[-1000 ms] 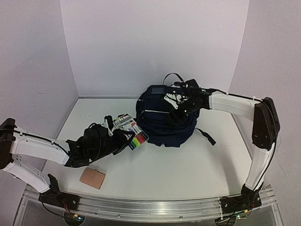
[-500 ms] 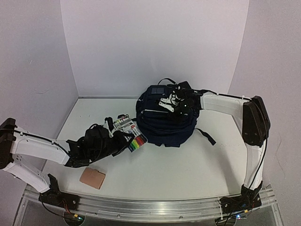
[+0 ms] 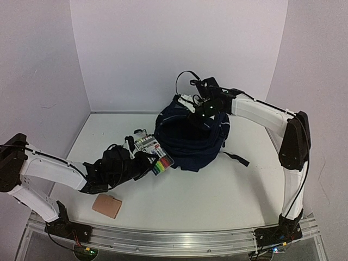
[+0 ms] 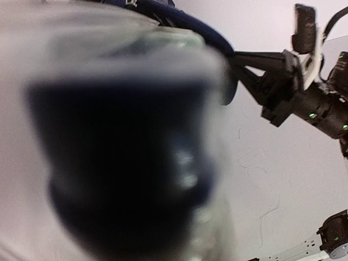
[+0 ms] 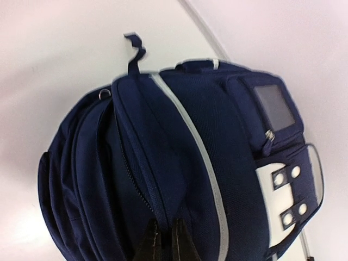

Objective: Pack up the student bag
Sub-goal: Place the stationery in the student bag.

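The student bag (image 3: 190,140), dark navy with a pale stripe and a white patch, lies at the table's middle back. My right gripper (image 3: 193,110) is at its upper rear edge. In the right wrist view the gripper (image 5: 163,242) is shut on a fold of the bag's fabric (image 5: 163,215) beside a zipper line. My left gripper (image 3: 145,158) is just left of the bag, shut on a clear pack of coloured markers (image 3: 154,154). In the left wrist view that pack (image 4: 125,152) is a dark blur hiding the fingers, with the bag's edge (image 4: 185,19) above it.
A small brown card-like piece (image 3: 107,206) lies near the front left of the table. A black strap (image 3: 237,159) trails from the bag to the right. White walls close in the back and both sides.
My right gripper has shut on the bag's fabric and pulled its top up and back, so the bag now bulges higher. The left arm with the marker pack has edged slightly right.
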You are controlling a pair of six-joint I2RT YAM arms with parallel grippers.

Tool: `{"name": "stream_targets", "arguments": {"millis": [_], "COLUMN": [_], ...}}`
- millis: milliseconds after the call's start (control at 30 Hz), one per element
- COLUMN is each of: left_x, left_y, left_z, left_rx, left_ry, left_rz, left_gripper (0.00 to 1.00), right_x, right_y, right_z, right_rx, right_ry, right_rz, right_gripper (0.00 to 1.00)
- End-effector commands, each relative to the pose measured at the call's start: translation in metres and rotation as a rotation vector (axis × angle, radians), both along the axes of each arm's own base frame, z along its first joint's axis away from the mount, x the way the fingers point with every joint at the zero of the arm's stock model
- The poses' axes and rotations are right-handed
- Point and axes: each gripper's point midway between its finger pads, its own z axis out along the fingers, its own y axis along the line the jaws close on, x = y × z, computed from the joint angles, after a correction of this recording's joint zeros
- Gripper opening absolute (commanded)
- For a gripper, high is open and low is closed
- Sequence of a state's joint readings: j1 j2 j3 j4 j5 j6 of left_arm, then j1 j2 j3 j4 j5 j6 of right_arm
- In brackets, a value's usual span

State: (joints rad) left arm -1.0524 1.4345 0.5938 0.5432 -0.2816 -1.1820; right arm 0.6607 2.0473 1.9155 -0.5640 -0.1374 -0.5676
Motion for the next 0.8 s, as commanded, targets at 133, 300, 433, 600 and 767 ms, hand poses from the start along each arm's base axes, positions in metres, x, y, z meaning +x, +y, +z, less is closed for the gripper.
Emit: {"name": "stream_targets", "arguments": {"millis": [133,300,433,600,767], "left_x": [0.03,0.049,0.066,0.09,0.121], "left_y": [-0.002,-0.005,-0.013,-0.038,-0.069], "left_z": [0.056,0.055,0.045,0.048,0.051], "left_rx": [-0.239,-0.314,-0.368,-0.475,-0.589], "left_ry": [-0.053,0.034,0.095,0.086,0.06], "left_rz": [0.041,0.077,0.095,0.062,0.042], "left_gripper": [0.0,0.0,0.0,0.0,0.0], "right_x": [-0.036,-0.042,-0.048,-0.059,-0.07], "right_y": [0.074,0.08,0.088,0.09,0.087], "right_z": [0.055,0.06,0.072,0.08,0.086], "right_rx": [0.307,0.351,0.398,0.417,0.435], "right_ry": [0.16,0.204,0.231,0.249,0.277], "right_rz": [0.033,0.029,0.041,0.062,0.072], "right_gripper": [0.0,0.0,0.0,0.0,0.0]}}
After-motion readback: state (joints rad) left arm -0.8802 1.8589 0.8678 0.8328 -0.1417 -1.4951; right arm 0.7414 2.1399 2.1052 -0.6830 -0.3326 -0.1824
